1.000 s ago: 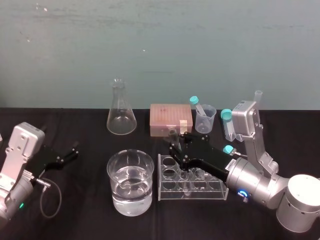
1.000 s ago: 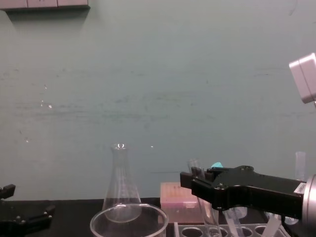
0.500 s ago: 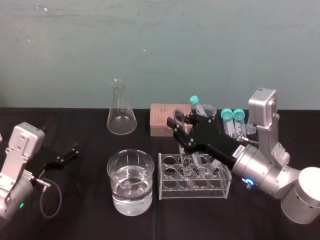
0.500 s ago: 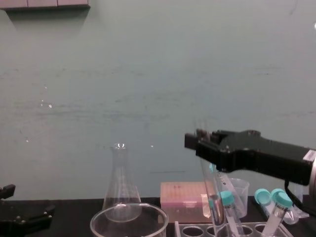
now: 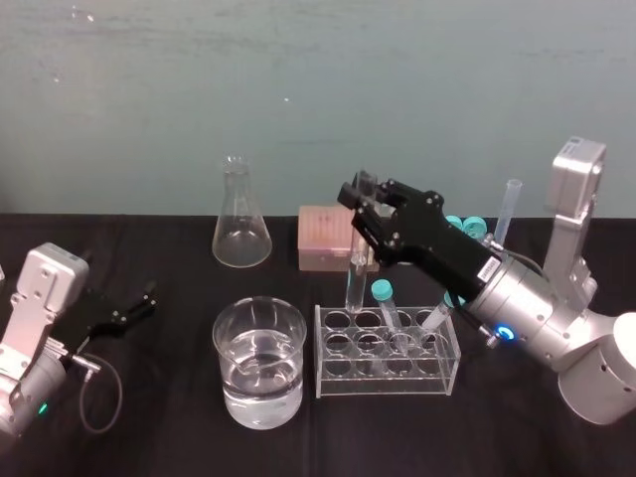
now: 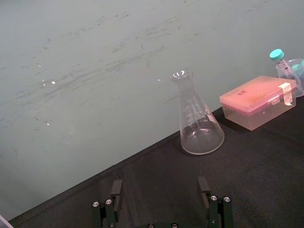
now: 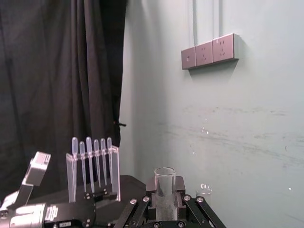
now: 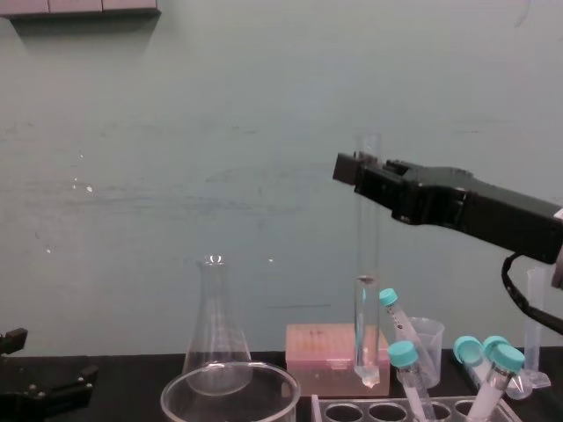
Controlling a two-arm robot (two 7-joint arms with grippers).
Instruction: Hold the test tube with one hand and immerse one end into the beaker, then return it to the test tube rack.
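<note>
Holding water, the beaker (image 8: 230, 387) is cut off by the chest view's lower edge. The right gripper (image 5: 364, 204) clamps the test tube (image 8: 367, 264) upright near its lip, tip just above the test tube rack (image 5: 388, 350), at its left end. The left gripper (image 6: 159, 187) sits spread open, well apart. The white label (image 5: 487, 270) on the right gripper's body is unreadable.

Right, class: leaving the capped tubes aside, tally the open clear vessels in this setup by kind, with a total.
Conical flask: 1
Beaker: 1
Uncapped test tube, held in the right gripper: 1
Graduated cylinder: 1
Small plastic cup: 1
Total: 5
</note>
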